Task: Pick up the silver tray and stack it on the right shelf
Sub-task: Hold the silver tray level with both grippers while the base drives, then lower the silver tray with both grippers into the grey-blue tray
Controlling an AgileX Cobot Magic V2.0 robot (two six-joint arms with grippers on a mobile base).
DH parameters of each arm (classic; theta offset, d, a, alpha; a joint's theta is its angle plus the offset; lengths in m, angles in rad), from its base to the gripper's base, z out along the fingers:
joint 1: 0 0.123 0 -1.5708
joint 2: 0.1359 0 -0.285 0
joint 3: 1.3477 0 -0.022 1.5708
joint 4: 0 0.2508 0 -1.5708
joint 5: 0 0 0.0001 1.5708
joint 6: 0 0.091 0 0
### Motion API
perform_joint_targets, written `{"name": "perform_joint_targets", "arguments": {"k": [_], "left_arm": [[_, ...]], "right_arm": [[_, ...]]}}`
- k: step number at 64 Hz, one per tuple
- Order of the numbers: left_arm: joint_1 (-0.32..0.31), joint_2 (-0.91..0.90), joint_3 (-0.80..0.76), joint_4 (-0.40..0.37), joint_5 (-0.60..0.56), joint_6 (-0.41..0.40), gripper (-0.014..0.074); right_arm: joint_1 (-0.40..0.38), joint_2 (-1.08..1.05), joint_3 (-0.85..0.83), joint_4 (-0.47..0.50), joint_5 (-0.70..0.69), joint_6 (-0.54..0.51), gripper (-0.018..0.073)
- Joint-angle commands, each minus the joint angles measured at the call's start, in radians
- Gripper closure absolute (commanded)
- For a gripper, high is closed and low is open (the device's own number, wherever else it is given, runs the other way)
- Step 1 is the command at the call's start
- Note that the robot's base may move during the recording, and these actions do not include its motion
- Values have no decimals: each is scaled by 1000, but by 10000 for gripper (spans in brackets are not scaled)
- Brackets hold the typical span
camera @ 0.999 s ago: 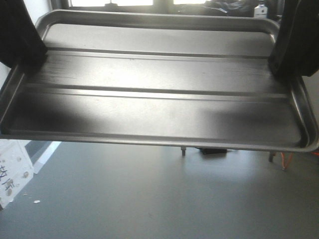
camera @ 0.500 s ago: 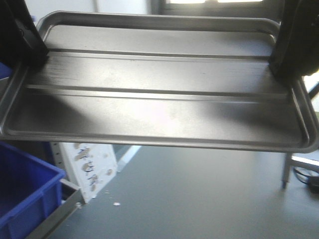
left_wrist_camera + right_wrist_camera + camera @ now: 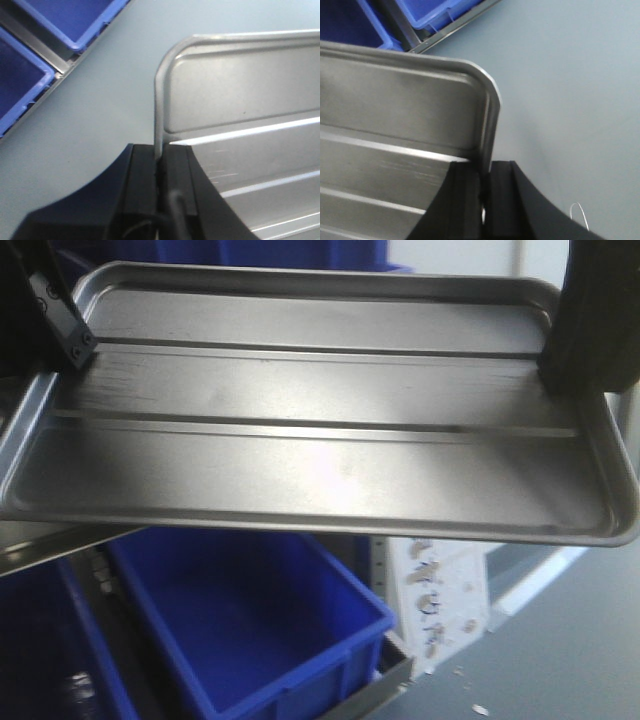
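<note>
The left gripper (image 3: 159, 172) is matte black, its jaws two flat, square-edged plates rising from a broad curved body. At the upper left of the front view its corner carries small round screws (image 3: 85, 340). The right gripper (image 3: 485, 187) is the same plain black, with matching slab-like jaws.

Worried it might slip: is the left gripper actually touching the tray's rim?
Touching. The left wrist view shows the left gripper clamped on the tray, one black finger pressed to each side of its rim, no gap.
</note>
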Motion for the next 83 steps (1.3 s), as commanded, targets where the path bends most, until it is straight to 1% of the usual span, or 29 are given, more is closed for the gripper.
{"name": "perform_joint_targets", "arguments": {"k": [1,83], "left_arm": [[-7,-28,-35,23,-24,0,689],[-7,-28,-35,23,-24,0,689]], "right_arm": [[-3,-24,-33,-34,-24,-18,503],[-3,-24,-33,-34,-24,-18,503]]}}
